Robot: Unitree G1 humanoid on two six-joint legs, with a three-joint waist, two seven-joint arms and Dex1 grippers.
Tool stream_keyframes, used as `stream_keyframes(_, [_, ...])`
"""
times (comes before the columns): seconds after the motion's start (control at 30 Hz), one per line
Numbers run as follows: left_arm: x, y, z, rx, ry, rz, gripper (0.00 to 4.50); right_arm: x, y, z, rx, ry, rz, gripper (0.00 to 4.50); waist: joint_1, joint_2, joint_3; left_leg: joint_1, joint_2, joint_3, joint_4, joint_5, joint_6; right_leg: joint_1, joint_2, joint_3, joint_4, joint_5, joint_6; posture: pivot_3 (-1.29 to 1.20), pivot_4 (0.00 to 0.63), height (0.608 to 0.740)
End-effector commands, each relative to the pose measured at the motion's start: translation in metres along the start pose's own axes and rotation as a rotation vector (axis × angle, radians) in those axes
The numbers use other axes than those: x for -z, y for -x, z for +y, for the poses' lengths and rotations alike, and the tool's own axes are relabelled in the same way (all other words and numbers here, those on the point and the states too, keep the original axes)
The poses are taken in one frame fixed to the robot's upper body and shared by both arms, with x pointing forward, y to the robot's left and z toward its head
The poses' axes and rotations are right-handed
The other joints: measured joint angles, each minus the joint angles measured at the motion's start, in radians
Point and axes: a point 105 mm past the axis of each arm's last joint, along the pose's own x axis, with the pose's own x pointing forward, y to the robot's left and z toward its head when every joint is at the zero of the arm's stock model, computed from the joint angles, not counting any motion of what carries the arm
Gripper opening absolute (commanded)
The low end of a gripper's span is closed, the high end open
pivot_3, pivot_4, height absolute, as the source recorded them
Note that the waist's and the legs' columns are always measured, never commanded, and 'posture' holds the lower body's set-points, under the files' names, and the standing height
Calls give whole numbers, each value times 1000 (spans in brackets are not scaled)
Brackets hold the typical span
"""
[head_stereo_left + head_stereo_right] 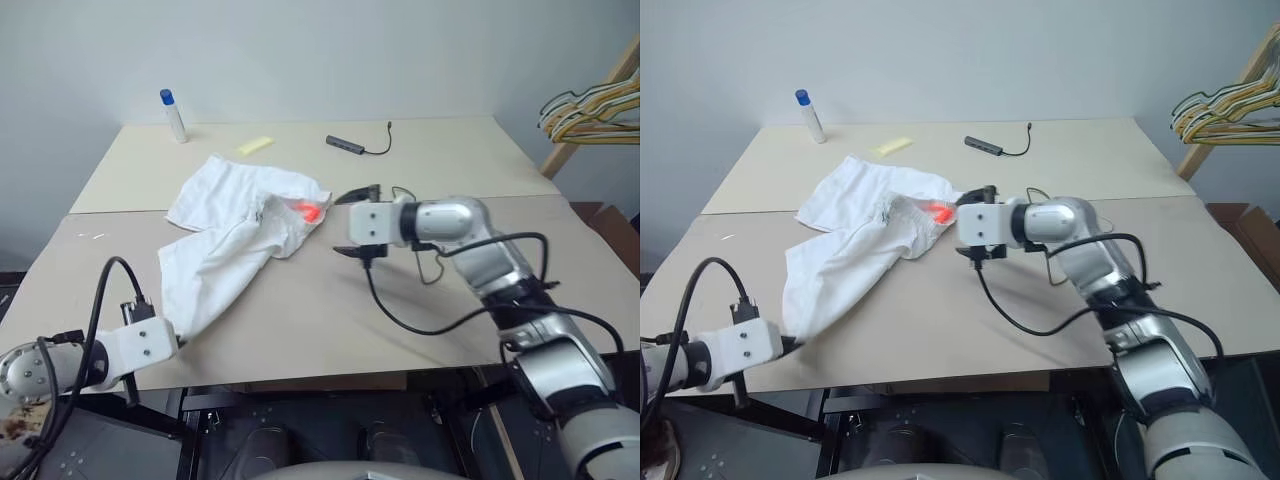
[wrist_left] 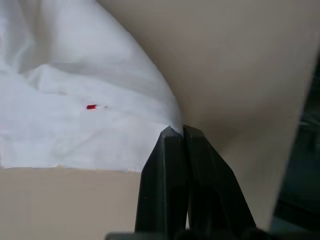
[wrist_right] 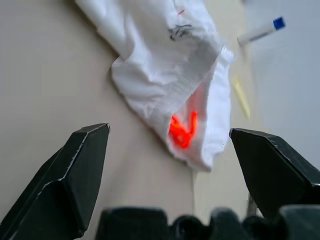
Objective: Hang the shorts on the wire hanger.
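Note:
The white shorts (image 1: 240,225) lie crumpled on the table, stretching from the middle toward the front left edge. A pinkish-red blotch (image 3: 181,131) shows inside the elastic waist. My left gripper (image 2: 176,131), at the front left edge (image 1: 177,340), is shut on a corner of the hem, close to a tiny red mark (image 2: 91,106). My right gripper (image 1: 354,224) hovers open just right of the waist, with nothing between its fingers. A thin dark wire (image 1: 432,272) peeks out beside my right forearm. It may be the wire hanger, but the arm hides most of it.
At the back of the table stand a white bottle with a blue cap (image 1: 174,115), a yellow strip (image 1: 255,145) and a dark hub with a cable (image 1: 346,145). Bunched yellow and dark hangers (image 1: 590,108) hang on a wooden rack at the far right.

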Motion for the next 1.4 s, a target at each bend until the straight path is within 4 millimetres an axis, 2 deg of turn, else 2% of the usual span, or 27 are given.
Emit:
stream_keyframes(0.03, [-14, 11, -17, 133, -3, -10, 33, -21, -15, -10, 6, 181, -44, 4500, 0, 0, 0, -1, 0, 0, 0, 1, -2, -2, 0, 0, 1, 0, 0, 175, 0, 740])
stream_keyframes(0.17, [-9, 16, -40, 236, 26, 42, 33, -36, -30, -9, -1, 274, -85, 4500, -1, 0, 0, -1, 0, 0, 0, 2, -4, -4, 0, 1, 7, -4, -2, 180, 0, 740])
stream_keyframes(0.37, [-2, 20, -71, 368, 58, 101, 33, -68, -48, 7, -34, 365, -205, 4500, -13, 0, 0, 2, 0, -1, -1, 2, -3, -3, 1, 0, 12, -6, -5, 179, 0, 740])
stream_keyframes(0.6, [3, 17, -78, 398, 51, 122, 33, -97, -64, 14, -66, 368, -308, 4500, -20, -1, 0, 2, 1, -1, -1, 2, -3, -3, 1, 0, 12, -6, -6, 168, 0, 740])
stream_keyframes(0.67, [8, 16, -80, 415, 52, 134, 33, -104, -70, 14, -95, 298, -336, 4500, -23, -1, 0, 2, 1, -1, -1, 2, -3, -3, 1, 0, 12, -7, -6, 162, 0, 740])
stream_keyframes(0.77, [16, 13, -82, 426, 36, 160, 33, -113, -80, 13, -192, 43, -359, 4500, -26, -1, 0, 3, 3, -1, -2, 2, -4, -3, 3, 0, 12, -7, -6, 164, 0, 740])
stream_keyframes(0.9, [20, 7, -80, 404, 24, 161, 33, -106, -95, 6, -242, -220, -288, 4500, -22, 0, 0, 3, 5, -1, -2, 2, -5, -3, 5, 0, 12, -7, -7, 170, 0, 740])
stream_keyframes(0.97, [19, 4, -80, 390, 22, 154, 33, -104, -101, 2, -260, -407, -260, 4500, -20, -3, -2, 2, 7, -1, -1, 1, -6, -3, 6, -1, 12, -7, -8, 175, 0, 740])
stream_keyframes(1.1, [17, 2, -83, 385, 24, 144, 33, -97, -108, -1, -228, -525, -221, 4500, -19, -5, -3, 2, 11, -1, -1, -1, -10, -4, 10, -1, 12, -7, -10, 177, 0, 740])
stream_keyframes(1.23, [16, 0, -84, 384, 25, 137, 33, -91, -109, 7, -302, -655, -175, 4500, -20, -6, -3, 2, 14, -1, -2, -1, -14, -7, 13, -1, 14, -9, -15, 172, 0, 740])
stream_keyframes(1.33, [16, 0, -82, 384, 19, 134, 33, -78, -113, 12, -314, -778, -102, 4500, -21, -6, -3, 2, 15, -1, -2, -1, -15, -8, 15, -2, 17, -11, -17, 168, 0, 740])
stream_keyframes(1.4, [16, 0, -78, 378, 10, 133, 0, -77, -114, 13, -311, -782, -119, 4108, -22, -6, -3, 2, 15, -1, -2, -1, -16, -9, 15, -2, 19, -12, -18, 166, 0, 740])
